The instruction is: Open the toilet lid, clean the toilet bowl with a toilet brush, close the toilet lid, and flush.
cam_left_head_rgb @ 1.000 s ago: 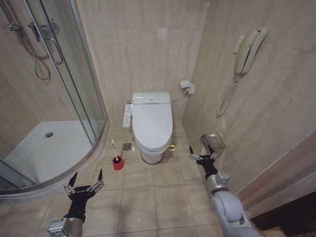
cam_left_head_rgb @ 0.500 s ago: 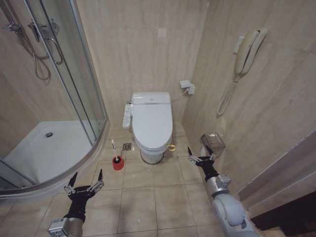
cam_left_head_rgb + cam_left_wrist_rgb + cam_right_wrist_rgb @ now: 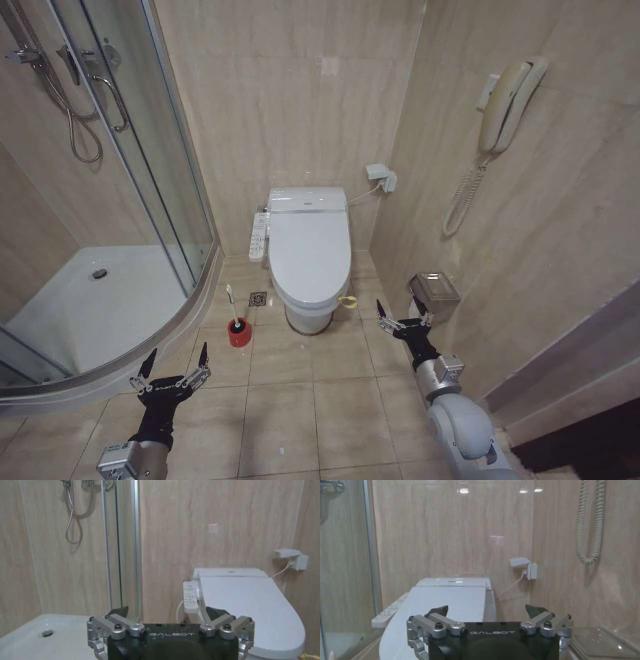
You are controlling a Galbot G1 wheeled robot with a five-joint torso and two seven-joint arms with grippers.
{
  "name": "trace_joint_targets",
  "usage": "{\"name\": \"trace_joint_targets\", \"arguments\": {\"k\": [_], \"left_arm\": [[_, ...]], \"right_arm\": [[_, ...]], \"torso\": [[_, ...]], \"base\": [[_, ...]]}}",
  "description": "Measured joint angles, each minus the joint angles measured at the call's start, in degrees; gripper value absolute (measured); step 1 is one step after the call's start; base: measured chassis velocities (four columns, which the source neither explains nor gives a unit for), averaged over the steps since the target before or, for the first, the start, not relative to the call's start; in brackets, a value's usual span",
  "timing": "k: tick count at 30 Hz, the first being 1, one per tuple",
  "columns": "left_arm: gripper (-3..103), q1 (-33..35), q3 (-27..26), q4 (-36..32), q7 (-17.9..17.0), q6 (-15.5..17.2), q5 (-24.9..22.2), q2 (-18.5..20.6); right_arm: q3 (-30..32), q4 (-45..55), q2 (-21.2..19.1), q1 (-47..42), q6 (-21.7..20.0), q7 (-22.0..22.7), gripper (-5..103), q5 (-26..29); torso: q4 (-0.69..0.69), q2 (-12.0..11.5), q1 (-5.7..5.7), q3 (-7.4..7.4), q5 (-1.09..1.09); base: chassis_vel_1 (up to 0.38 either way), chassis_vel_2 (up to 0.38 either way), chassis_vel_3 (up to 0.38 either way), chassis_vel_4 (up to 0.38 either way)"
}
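Centrally in the head view, the toilet bowl (image 3: 305,300) is standing against the back wall with the toilet lid (image 3: 309,248) lying shut over it; a small yellow-green loop (image 3: 347,299) is hanging at the lid's lower right edge, and the button panel (image 3: 259,235) is sticking out on the bowl's left side. Just left of the bowl's base, the toilet brush (image 3: 233,305) is standing upright in its red cup holder (image 3: 239,332) on the tiled floor; the shower tray (image 3: 90,305) is filling the lower left of the frame behind a curved glass door (image 3: 150,150).

At the lower left of the frame, the left gripper (image 3: 172,365) is hovering above the floor tiles with its fingers spread wide and nothing between them; it is sitting near the rim of the shower tray and well apart from the brush. At the lower right of centre, the right gripper (image 3: 404,315) is reaching toward the bowl's right side with its fingers also spread wide and empty; it is sitting near the loop without touching it, and just beside a small metal toilet-paper holder on the right wall.

Higher on the right wall, a wall phone (image 3: 508,95) is hanging with its coiled cord trailing down; in the right wrist view the lid (image 3: 442,611) is lying ahead of the open fingers.
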Motion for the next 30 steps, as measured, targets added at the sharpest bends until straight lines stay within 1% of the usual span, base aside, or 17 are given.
{"name": "trace_joint_targets", "arguments": {"k": [18,30], "left_arm": [[100,0.0,0.0,0.0,0.0,0.0,0.0,0.0],[100,0.0,0.0,0.0,0.0,0.0,0.0,0.0]], "right_arm": [[-0.3,-0.3,0.8,-0.3,0.3,-0.2,100,-0.4],[-0.4,-0.3,1.1,-0.3,0.3,-0.2,100,-1.0]], "torso": [[-0.01,0.0,0.0,0.0,0.0],[0.0,0.0,0.02,0.0,0.0]], "base": [[-0.072,0.068,0.057,-0.073],[-0.096,0.106,0.101,-0.098]]}}
